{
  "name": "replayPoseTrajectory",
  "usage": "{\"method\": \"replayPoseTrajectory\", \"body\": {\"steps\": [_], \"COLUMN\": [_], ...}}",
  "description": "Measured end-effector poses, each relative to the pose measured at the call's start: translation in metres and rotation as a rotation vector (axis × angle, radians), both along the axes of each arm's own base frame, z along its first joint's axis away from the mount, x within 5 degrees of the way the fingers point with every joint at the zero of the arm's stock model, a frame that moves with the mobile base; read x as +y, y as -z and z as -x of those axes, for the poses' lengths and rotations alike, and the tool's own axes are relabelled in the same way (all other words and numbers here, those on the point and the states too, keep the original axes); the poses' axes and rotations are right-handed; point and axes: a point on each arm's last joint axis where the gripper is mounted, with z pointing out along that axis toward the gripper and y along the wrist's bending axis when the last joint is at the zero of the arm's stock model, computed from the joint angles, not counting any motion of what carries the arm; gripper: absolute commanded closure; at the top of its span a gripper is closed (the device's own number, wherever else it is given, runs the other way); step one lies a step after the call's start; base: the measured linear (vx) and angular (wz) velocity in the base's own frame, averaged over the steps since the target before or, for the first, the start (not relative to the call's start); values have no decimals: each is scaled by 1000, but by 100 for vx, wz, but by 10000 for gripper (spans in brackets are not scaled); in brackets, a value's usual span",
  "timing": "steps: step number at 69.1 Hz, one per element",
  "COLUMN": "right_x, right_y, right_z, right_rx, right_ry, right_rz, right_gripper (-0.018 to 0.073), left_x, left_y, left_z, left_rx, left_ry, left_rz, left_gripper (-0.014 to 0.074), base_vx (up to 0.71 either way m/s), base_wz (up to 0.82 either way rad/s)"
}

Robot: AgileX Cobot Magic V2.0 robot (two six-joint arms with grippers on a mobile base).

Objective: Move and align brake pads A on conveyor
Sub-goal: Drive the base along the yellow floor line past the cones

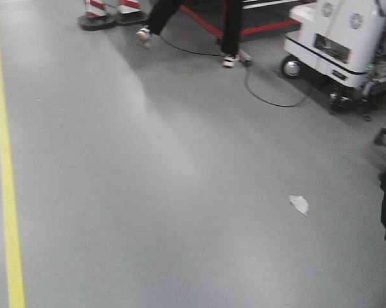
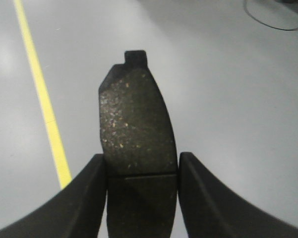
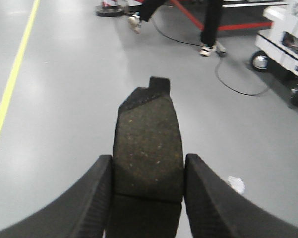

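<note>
In the left wrist view a dark grey gritty brake pad (image 2: pixel 136 124) stands lengthwise between the black fingers, its groove level with the fingertips. My left gripper (image 2: pixel 142 166) is shut on its two long edges, high above the grey floor. The right wrist view is much the same: a second brake pad (image 3: pixel 148 134) is clamped by my right gripper (image 3: pixel 148 166), its tabbed end pointing away. The conveyor is out of view in all three views. Neither gripper shows in the front view.
Grey floor with a yellow line (image 1: pixel 5 173) at the left. A person's legs (image 1: pixel 231 29) stand at the back beside striped cone bases (image 1: pixel 97 19). A white wheeled cart (image 1: pixel 337 38) and black cable (image 1: pixel 270 96) are at the right. A paper scrap (image 1: pixel 299 204) lies on the floor.
</note>
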Motion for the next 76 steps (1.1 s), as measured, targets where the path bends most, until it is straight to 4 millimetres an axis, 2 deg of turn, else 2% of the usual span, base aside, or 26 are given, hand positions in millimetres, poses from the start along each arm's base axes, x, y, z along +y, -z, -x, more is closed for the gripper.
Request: {"method": "replayPoseTrajectory", "body": {"steps": [39, 76], "right_x": [0, 0], "right_y": [0, 0], "right_z": [0, 0], "right_rx": [0, 0], "right_ry": [0, 0], "right_rz": [0, 0], "right_gripper": [374, 374], "left_x": [0, 0], "left_y": [0, 0], "left_z": [0, 0], "left_rx": [0, 0], "left_ry": [0, 0], "left_rz": [0, 0], "left_gripper": [482, 482], "base_vx": [7, 17], "base_wz": [42, 23]}}
